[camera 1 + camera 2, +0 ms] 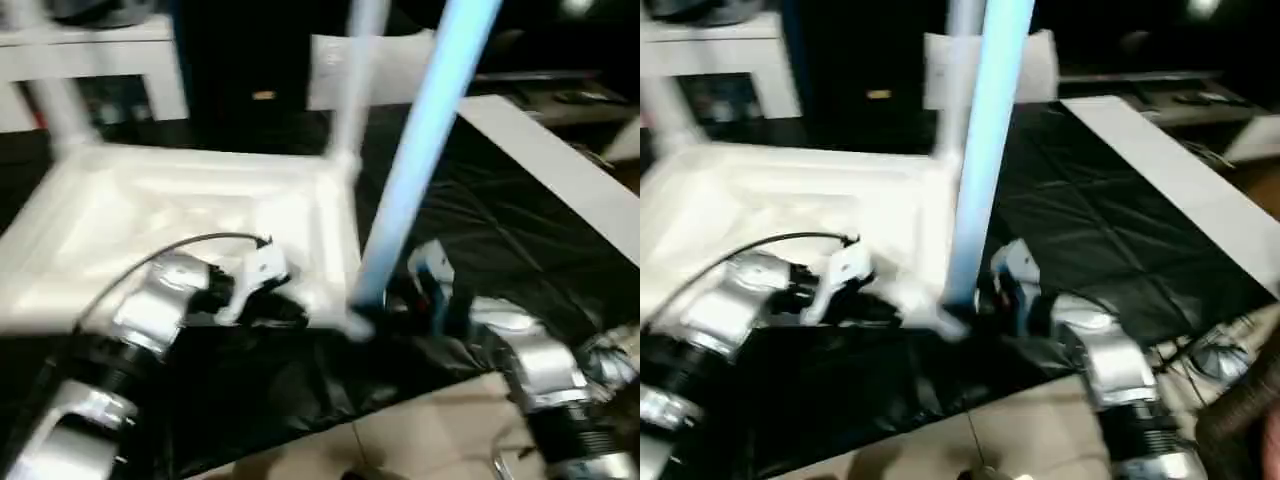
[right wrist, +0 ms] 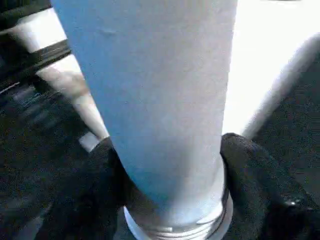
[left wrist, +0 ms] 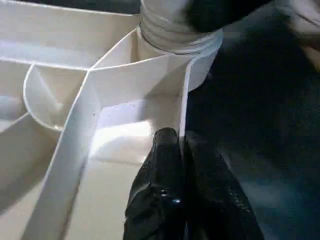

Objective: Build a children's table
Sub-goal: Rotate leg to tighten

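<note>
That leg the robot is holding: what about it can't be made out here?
- Top of the leg: cut off by the head views' upper edge.
- How far its threaded end sits in the tabletop corner socket: hidden in the right wrist view by the right hand, blurred elsewhere.

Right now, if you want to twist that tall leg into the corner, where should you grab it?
Low down, just above the threaded end, as the right gripper does: one black finger on each side of the round leg. It stands slanted at the tabletop corner socket, so coming in level from the side fits best. The left gripper pinches the tabletop's rim, probably steadying it.
</note>
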You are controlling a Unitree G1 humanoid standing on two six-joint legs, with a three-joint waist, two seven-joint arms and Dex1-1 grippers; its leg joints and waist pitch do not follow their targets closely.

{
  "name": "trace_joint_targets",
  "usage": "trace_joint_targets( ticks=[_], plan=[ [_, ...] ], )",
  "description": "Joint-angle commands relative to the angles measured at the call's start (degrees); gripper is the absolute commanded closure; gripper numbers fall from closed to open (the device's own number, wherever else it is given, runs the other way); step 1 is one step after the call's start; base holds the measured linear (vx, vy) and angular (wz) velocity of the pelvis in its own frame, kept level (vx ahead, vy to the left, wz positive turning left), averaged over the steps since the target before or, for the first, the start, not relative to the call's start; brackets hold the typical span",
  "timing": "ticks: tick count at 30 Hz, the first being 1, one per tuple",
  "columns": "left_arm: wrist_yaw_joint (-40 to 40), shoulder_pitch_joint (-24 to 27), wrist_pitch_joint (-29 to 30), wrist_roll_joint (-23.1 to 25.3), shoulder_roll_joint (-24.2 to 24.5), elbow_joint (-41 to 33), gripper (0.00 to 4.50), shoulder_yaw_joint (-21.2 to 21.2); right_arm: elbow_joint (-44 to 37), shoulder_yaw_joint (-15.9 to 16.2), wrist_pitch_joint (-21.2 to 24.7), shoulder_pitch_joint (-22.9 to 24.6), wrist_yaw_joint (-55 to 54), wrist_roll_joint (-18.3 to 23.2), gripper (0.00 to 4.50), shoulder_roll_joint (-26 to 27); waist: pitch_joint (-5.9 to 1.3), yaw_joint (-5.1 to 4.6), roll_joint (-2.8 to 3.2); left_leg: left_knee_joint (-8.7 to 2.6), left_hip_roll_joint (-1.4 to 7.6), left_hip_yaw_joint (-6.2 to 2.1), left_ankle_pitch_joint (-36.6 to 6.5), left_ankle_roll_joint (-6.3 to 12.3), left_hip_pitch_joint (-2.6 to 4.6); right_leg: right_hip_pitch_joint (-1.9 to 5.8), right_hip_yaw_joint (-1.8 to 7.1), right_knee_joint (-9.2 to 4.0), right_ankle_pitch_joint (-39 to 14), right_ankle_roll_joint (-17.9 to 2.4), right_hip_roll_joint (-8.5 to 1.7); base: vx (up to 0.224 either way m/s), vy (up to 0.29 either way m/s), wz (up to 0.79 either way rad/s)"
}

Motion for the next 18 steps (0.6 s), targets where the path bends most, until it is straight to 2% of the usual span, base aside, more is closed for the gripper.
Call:
trace_joint_targets(
  ticks=[1,3,5,7,8,10,13,14,18],
  plan=[
    [9.74,-0.78,2.42,-2.03,-7.27,-4.10,4.50,1.30,0.31,6.49,3.04,-1.34,-4.09,-0.38,1.90,7.55,-3.65,0.47,0.12,-3.96,0.78,-0.03,-7.81,1.28,-1.02,3.82,3.00,-4.89,-20.36,-7.34,-3.02,0.000,0.000,0.00],
    [13.67,-1.25,3.22,-0.98,-9.39,-3.67,4.50,1.55,1.50,6.48,3.93,-2.44,-8.16,-1.37,1.90,10.32,-3.62,0.26,-0.04,-3.98,0.72,-0.01,-7.77,1.50,-0.93,3.70,2.90,-5.03,-21.10,-7.09,-2.91,0.000,0.000,0.00],
    [16.14,-1.71,3.86,-0.43,-10.77,-3.46,4.50,1.71,2.32,6.57,4.43,-3.37,-10.88,-2.08,1.90,12.07,-3.45,0.25,0.28,-4.01,0.63,0.07,-9.14,1.92,-0.71,3.40,2.93,-5.51,-23.21,-6.19,-2.86,0.000,0.000,0.00],
    [17.95,-2.33,4.45,0.17,-11.93,-3.55,4.50,1.55,2.62,6.81,5.01,-4.20,-12.65,-2.37,1.90,13.82,-3.52,0.21,0.32,-4.08,0.60,-0.02,-9.79,2.09,-0.78,3.45,2.88,-5.62,-24.16,-5.34,-2.85,0.000,0.000,0.00],
    [18.39,-2.68,4.64,0.56,-12.32,-3.53,4.50,1.53,2.75,6.64,4.33,-4.39,-12.92,-2.46,1.55,14.50,-3.54,0.21,0.29,-4.08,0.58,-0.03,-9.86,2.22,-0.78,3.45,2.85,-5.64,-24.19,-4.94,-2.82,0.000,0.000,0.00],
    [18.73,-2.88,5.35,1.02,-12.51,-3.89,4.50,1.50,2.63,6.25,3.69,-4.29,-13.22,-2.85,1.20,14.91,-3.51,0.13,0.59,-4.15,0.62,-0.04,-10.28,2.35,-0.79,3.35,2.88,-5.73,-23.84,-4.76,-2.79,0.000,0.000,0.00],
    [17.97,-3.01,5.04,1.08,-11.58,-3.94,4.50,1.43,1.76,5.87,3.70,-3.75,-13.02,-2.92,0.97,14.28,-3.61,0.13,0.56,-4.20,0.69,-0.09,-9.83,2.49,-0.85,3.47,2.95,-5.47,-21.92,-5.34,-2.82,0.000,0.000,0.00],
    [16.01,-2.80,3.40,0.89,-9.71,-3.59,4.50,1.17,0.19,5.95,3.15,-2.72,-11.58,-2.74,0.80,12.20,-3.60,0.12,0.80,-4.19,0.70,-0.03,-10.09,2.53,-0.71,3.35,2.99,-5.53,-21.45,-5.56,-2.77,0.000,0.000,0.00],
    [13.10,-2.74,0.21,0.96,-7.08,-2.48,4.50,0.82,-0.95,6.08,0.93,-1.35,-8.53,-3.14,0.48,8.25,-3.79,0.38,0.73,-4.12,0.81,0.02,-8.96,3.23,-0.84,3.60,3.14,-5.07,-17.24,-6.72,-2.78,0.000,0.000,0.00]
  ],
)
